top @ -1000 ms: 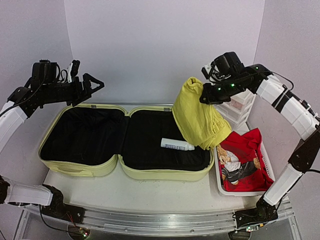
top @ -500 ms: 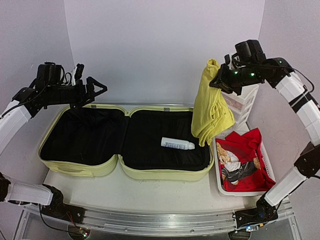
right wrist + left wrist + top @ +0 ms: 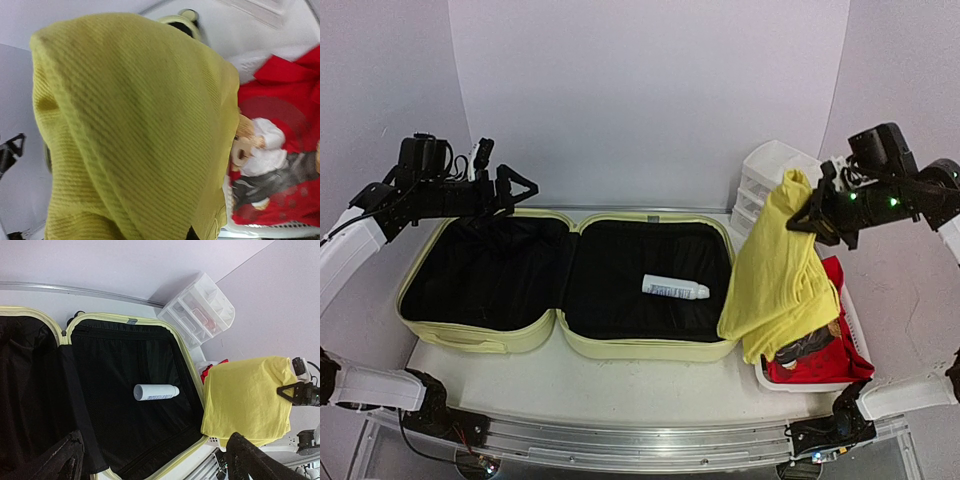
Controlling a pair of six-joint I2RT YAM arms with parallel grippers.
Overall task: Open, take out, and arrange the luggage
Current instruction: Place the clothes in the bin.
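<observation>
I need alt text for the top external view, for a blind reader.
The right end effector holds up a yellow garment over a white basket containing red clothing. The pale yellow luggage lies open, with a white bottle in its right half. The left end effector hovers open above its left rear edge.

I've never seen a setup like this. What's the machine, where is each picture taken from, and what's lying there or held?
These are two robot arms bolted at the near edge of a table. One picture looks down from above and behind them; the other two come from a camera on each wrist. On the table lies an open suitcase with a white tube inside. Right of it stands a basket with a red shirt, and behind that, plastic drawers. The right end effector is shut on a yellow cloth hanging over the basket. The left end effector is open and empty, above the suitcase's far left.
</observation>
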